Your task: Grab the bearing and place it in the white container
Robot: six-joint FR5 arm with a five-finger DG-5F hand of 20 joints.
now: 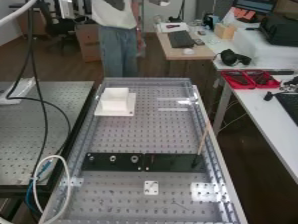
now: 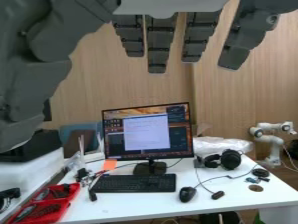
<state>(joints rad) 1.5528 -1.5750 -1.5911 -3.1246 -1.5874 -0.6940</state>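
Zero parts held: fingers [image 2: 159, 45] extended, open. Bearing [image 1: 135, 159] lies well apart from them; centre above before closing.

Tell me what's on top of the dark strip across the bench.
Three small round parts near one end, a thin tilted rod at the other. The dark strip directly under them is hidden.

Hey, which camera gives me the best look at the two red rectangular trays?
The high view: both red rectangular trays show whole there, side by side on the white table, seen from above. The wrist view shows them too, but the picture's edge cuts off part of one.
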